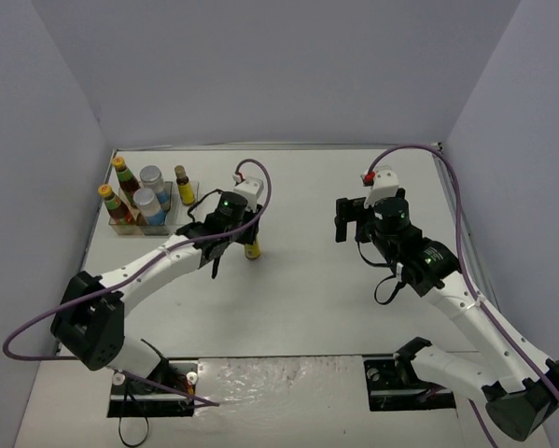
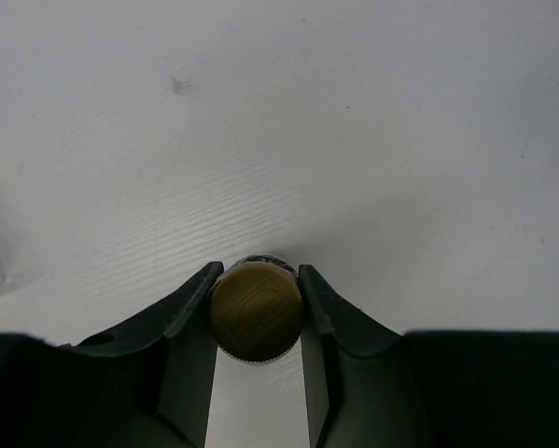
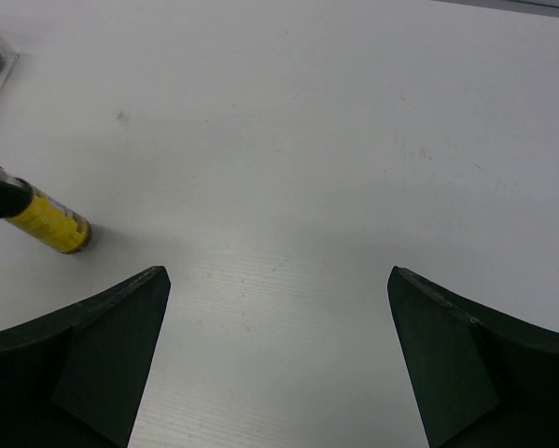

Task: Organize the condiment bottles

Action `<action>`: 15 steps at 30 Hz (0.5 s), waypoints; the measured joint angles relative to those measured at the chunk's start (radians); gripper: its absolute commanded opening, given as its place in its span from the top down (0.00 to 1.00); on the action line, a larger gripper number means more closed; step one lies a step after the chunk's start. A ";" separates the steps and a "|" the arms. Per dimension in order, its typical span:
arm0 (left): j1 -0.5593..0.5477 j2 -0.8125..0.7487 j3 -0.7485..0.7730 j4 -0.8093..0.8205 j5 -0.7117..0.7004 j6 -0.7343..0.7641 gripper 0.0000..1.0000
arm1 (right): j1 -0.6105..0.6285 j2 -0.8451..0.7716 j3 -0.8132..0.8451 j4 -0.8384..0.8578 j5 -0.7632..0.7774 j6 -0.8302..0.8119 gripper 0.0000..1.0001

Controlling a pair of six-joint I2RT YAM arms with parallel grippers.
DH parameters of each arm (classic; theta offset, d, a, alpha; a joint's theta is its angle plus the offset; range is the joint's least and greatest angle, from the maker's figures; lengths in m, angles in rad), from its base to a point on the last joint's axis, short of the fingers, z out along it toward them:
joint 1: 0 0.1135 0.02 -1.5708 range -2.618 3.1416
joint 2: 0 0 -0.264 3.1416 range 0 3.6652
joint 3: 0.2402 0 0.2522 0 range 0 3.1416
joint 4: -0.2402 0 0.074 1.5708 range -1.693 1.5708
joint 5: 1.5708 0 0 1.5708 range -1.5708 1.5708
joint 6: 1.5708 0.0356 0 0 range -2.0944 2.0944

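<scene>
Top external: we see the left gripper (image 1: pixel 248 245) near the middle of the table (image 1: pixel 307 317), pinching the small yellow-labelled bottle (image 1: pixel 253 249), which stands upright.
Left wrist: both fingers (image 2: pixel 190 313) press against the bottle's cap (image 2: pixel 257 313).
Rack (image 1: pixel 120 228): far-left corner, close to the left wall, holding two slim yellow-capped bottles (image 1: pixel 122 177), two silver-lidded jars (image 1: pixel 151 177) and another small bottle (image 1: pixel 183 185).
Right gripper (image 3: pixel 277 271): spread wide, holding nothing, well apart from the held bottle.
Room: white tabletop stretches between the arms and towards the right edge.
</scene>
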 measured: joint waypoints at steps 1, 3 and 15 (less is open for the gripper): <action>0.012 -0.023 0.000 -0.022 -0.005 0.001 1.00 | 0.000 0.005 0.000 0.000 0.000 -0.002 0.00; 0.055 -0.071 0.007 -0.059 -0.018 0.002 1.00 | -0.003 0.015 0.000 0.000 -0.001 -0.005 0.00; 0.459 -0.118 0.178 -0.147 -0.088 0.013 1.00 | -0.013 0.053 0.000 0.022 -0.016 -0.024 0.00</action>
